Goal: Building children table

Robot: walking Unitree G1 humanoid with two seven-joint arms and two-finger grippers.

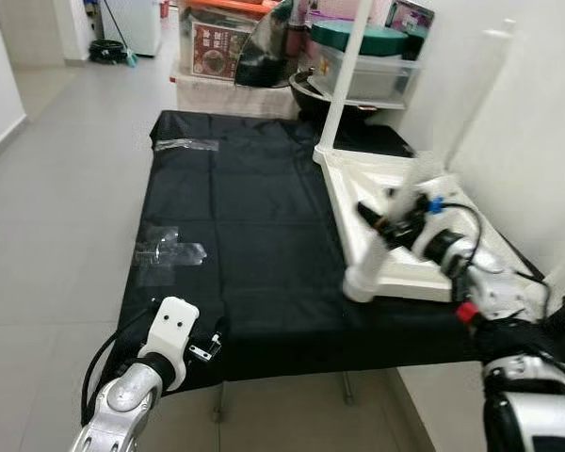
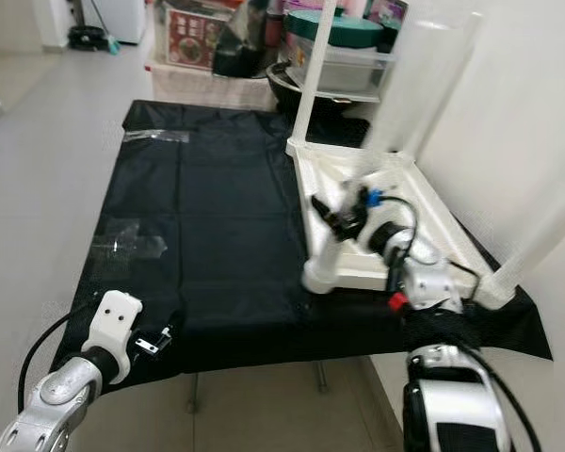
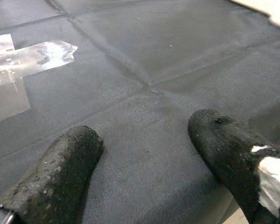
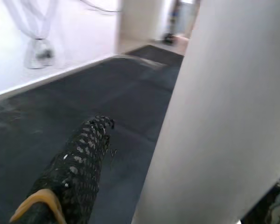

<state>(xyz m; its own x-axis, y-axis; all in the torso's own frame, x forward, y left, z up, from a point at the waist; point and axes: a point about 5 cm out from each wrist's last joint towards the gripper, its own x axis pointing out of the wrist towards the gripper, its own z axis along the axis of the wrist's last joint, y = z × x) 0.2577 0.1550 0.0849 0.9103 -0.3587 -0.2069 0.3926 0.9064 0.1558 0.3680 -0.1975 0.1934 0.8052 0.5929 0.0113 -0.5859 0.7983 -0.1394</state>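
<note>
A white child's tabletop (image 1: 400,174) lies upside down on the right side of a black cloth-covered table (image 1: 245,207). One white leg (image 1: 345,75) stands upright at its far left corner. Two more upright legs (image 2: 424,71) appear blurred along its right side. My right gripper (image 1: 375,224) is open around another white leg (image 1: 365,264), which stands at the tabletop's near left corner. The right wrist view has one black finger (image 4: 84,158) a little apart from that leg (image 4: 224,116). My left gripper (image 3: 144,135) rests open on the cloth's front left edge (image 1: 202,348), holding nothing.
Clear tape patches (image 1: 165,250) stick to the cloth. Boxes, a green-lidded bin (image 1: 358,42) and a dark pan (image 1: 311,94) crowd the far end. A white wall (image 1: 537,122) runs close on the right. Tiled floor (image 1: 56,188) lies to the left.
</note>
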